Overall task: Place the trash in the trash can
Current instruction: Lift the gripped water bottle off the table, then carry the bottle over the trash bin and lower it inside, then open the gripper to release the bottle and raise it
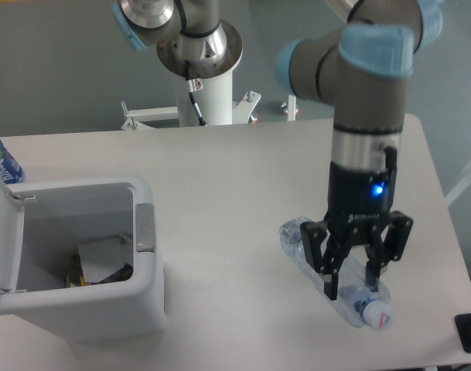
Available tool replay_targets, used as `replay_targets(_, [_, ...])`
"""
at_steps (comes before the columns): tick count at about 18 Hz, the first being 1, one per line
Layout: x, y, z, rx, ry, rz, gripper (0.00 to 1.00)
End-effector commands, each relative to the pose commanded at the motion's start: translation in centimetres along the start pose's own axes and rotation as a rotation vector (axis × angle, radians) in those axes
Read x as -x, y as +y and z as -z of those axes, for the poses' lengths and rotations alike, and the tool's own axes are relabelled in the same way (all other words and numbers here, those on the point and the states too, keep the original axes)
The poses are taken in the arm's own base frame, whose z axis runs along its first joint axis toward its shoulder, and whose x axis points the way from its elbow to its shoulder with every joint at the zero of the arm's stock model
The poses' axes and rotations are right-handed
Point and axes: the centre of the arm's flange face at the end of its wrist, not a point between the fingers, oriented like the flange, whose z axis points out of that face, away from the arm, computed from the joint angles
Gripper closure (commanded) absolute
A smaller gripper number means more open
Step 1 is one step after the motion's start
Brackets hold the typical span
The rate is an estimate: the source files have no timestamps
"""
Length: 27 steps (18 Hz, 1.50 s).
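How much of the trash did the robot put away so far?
Some is done: the trash can is open and a white card piece lies inside. In hand, the crushed bottle: the gripper has its fingers either side of the bottle, which is lifted off the table. Carrying and dropping it remain.

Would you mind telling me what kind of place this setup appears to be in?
Probably a robotics lab or test cell: an industrial arm on a pedestal base works at a plain white table on a bare grey floor, with staged props, a white trash can and a crushed bottle.
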Motion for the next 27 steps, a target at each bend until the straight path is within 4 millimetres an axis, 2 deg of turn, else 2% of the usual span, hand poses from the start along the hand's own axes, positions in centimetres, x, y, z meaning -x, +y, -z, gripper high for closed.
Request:
replay_targets(2, [-2.0,-0.3,1.1,-0.014,0.015,-0.014,0.39])
replay_targets(4, [-5.0,-0.3,1.6,-0.021,0.043,-0.045,0.39])
replay_targets(9, [-12.3,0.4,5.0,-0.044,0.109,-0.113,0.39])
replay_targets(11, [-14.9,1.6,5.1,-0.028,0.139,-0.137,0.39])
replay_targets(13, [-18.8,3.0,4.5,-0.005,0.184,-0.173,0.39])
replay_targets(16, [-21.6,3.9,4.7,0.002,0.219,-0.201,0.39])
replay_targets(18, [-22.6,4.5,4.3,0.015,0.233,-0.211,0.39])
replay_targets(21, [-25.4,6.3,2.7,0.052,0.269,-0.238,0.39])
replay_targets(26, [-26.5,9.2,-0.2,0.125,0.286,-0.246,0.35])
replay_targets(27, [-26.4,9.5,-0.5,0.132,0.284,-0.245,0.30])
